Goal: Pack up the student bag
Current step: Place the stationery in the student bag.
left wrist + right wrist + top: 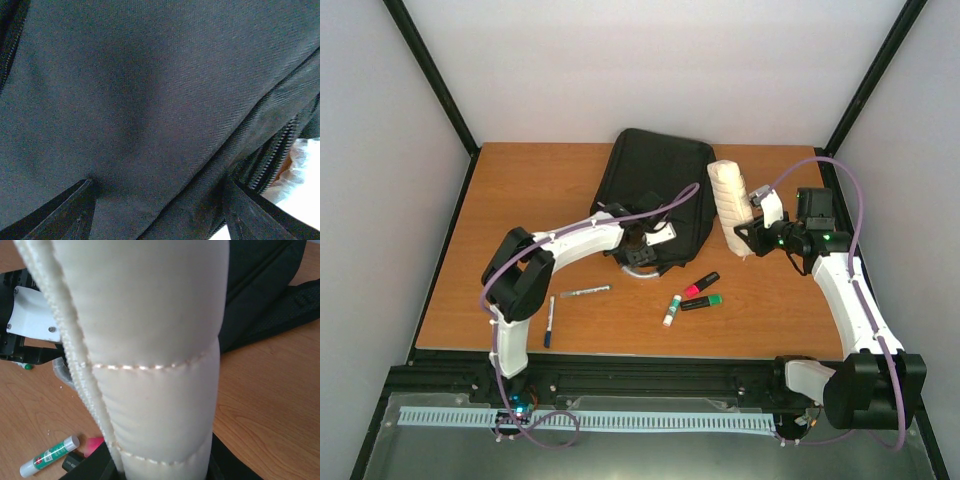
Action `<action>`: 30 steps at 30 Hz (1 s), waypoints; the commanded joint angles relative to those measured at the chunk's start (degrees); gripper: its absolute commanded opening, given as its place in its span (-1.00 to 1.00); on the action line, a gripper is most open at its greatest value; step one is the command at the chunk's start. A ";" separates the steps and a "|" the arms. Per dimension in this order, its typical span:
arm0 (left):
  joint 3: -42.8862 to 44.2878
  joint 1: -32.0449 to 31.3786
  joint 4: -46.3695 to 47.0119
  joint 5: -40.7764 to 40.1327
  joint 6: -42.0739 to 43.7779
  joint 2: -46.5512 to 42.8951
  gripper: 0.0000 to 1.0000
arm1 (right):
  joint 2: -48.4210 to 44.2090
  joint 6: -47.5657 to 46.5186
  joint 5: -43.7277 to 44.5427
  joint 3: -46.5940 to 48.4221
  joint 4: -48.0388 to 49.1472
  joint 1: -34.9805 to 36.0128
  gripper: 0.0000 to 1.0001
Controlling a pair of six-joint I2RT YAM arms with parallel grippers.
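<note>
Beige pouch (731, 205), pinched low by the right fingers (230, 465), risked flopping short of the student bag (655, 185); left fingers (65, 212) stood spread.

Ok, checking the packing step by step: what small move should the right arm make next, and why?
Probably ease the beige pouch left toward the near edge of the student bag. The right gripper has its jaws shut on the pouch, beside the bag, not inside; the left gripper sits at that edge, jaws apart against black fabric. The opening itself is unclear.
</note>
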 commanded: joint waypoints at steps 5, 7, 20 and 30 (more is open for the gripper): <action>2.15 -0.32 2.19 -11.57 1.16 6.10 0.36 | -0.59 -0.38 -0.31 -0.36 1.47 -0.83 -0.44; 4.72 -0.32 1.84 -12.77 0.11 7.45 0.14 | -0.94 -0.21 -0.23 -0.43 1.58 -1.00 -0.44; 13.08 -0.33 -0.12 -8.18 -9.70 4.81 -0.99 | 0.25 7.68 -6.43 0.21 1.52 -1.29 -0.56; 22.36 -0.08 -2.51 1.58 -24.84 2.42 -0.98 | 13.63 14.15 -21.74 12.49 -17.28 -1.26 -0.54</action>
